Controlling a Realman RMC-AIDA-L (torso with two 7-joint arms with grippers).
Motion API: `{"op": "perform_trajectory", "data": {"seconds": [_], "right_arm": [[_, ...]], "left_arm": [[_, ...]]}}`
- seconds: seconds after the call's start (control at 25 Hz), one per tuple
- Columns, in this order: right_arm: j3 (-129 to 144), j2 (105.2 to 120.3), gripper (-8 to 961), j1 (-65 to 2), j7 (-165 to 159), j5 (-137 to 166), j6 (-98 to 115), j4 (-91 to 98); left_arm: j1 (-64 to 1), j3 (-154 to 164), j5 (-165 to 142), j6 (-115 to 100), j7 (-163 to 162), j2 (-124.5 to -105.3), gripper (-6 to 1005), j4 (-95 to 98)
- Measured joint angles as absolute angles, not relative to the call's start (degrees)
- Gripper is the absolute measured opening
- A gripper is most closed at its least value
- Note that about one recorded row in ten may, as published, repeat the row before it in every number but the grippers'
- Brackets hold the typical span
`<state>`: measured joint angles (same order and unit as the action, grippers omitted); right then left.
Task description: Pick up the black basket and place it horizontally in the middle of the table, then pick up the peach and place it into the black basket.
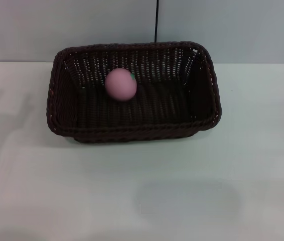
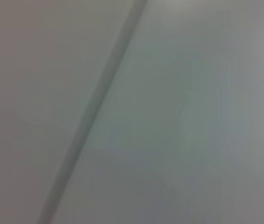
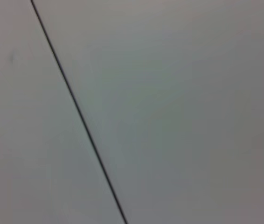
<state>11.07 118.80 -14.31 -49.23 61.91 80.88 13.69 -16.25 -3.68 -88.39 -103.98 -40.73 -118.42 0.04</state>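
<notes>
The black basket (image 1: 132, 93) sits lengthwise across the middle of the white table (image 1: 142, 191), open side up. The peach (image 1: 120, 84) rests inside it, on the floor toward the far wall, left of centre. Neither claw shows in any view, so their spacing from the peach cannot be told, but both are open. Both wrist views show only a plain pale surface crossed by a dark line (image 3: 76, 109).

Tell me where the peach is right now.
In the head view, the peach sits inside the black basket, left of its centre and toward the back wall, on the table.
</notes>
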Motion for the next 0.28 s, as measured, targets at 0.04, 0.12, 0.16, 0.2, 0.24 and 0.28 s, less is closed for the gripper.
{"op": "perform_trajectory", "data": {"seconds": [0.04, 0.12, 0.16, 0.2, 0.24, 0.28], "right_arm": [[10.7, 118.80, 678, -14.2, -49.2, 61.9, 81.0, 13.6], [9.9, 118.81, 678, -14.1, -49.2, 61.9, 81.1, 13.5], [9.5, 118.81, 678, -14.1, -49.2, 61.9, 81.2, 13.4], [9.3, 118.82, 678, -13.9, -49.3, 61.9, 81.2, 13.4], [9.1, 118.82, 678, -13.8, -49.3, 61.9, 81.2, 13.3], [9.0, 118.82, 678, -13.7, -49.3, 61.9, 81.3, 13.3]], "left_arm": [[-15.5, -5.9, -88.2, -103.7, -39.4, -118.44, 851, -0.7], [-14.8, -8.9, -88.2, -103.3, -36.1, -118.47, 846, -1.7], [-14.5, -10.1, -88.2, -103.1, -34.5, -118.49, 844, -2.1], [-14.5, -10.1, -88.2, -103.1, -34.5, -118.49, 842, -2.1], [-14.3, -11.7, -88.2, -102.9, -31.8, -118.53, 840, -3.2], [-14.1, -13.6, -88.2, -102.8, -28.0, -118.54, 840, -5.0]]}}
